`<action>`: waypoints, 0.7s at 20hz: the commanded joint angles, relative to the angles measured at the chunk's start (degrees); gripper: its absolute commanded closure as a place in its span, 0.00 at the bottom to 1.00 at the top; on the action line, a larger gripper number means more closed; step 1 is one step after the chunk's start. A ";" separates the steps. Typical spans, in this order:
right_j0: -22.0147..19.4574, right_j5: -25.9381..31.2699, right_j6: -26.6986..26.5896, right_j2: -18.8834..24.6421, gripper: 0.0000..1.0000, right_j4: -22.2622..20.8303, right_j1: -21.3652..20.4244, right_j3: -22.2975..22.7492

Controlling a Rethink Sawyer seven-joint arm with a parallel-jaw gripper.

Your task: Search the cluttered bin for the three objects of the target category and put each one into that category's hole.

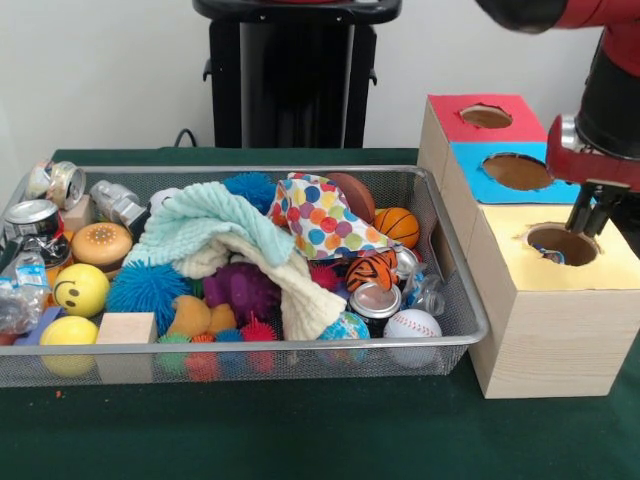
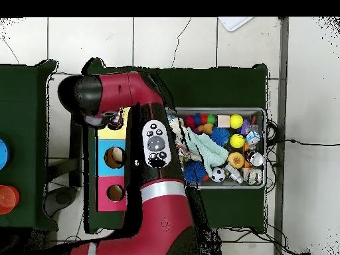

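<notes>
The claw (image 1: 594, 215) hangs directly over the round hole (image 1: 562, 244) in the yellow top of the wooden box (image 1: 545, 320), at the right of the table (image 1: 300, 430). Its two dark fingers (image 1: 583, 210) stand close together, with only a thin gap between them, and their tips reach down to the hole's far rim. Nothing shows between the fingers, so the claw looks nearly closed and empty. Inside the hole a small blue and white thing (image 1: 551, 256) lies just below the fingertips; whether it touches them cannot be told.

Behind the yellow section the same box has a blue top with its own hole (image 1: 517, 171), and farther back a red top with a third hole (image 1: 486, 116).

To the left, touching the box, the wire bin (image 1: 455, 300) is heaped with clutter. A mint and cream knitted cloth (image 1: 235, 245) drapes across the middle, and a polka-dot cloth (image 1: 325, 222) lies beside it. Near the bin's right end lie a baseball (image 1: 412, 325), an orange basketball (image 1: 398, 226), and a crushed can (image 1: 376, 301). At the left end sit a yellow smiley ball (image 1: 81, 289), a wooden block (image 1: 126, 328), a toy burger (image 1: 101, 244) and a spiky blue ball (image 1: 148, 288).
</notes>
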 commanded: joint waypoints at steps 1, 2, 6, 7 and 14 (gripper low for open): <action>-1.99 5.98 -7.74 0.97 1.00 -4.26 -0.91 -3.39; -2.59 5.85 -8.93 0.88 1.00 -4.71 -1.12 -3.04; -5.47 4.68 -13.78 1.63 1.00 -6.08 -1.63 -1.82; -6.19 4.46 -15.02 1.97 1.00 -6.60 -1.19 -2.46; -10.10 6.37 -21.99 4.26 1.00 -9.78 0.55 -6.43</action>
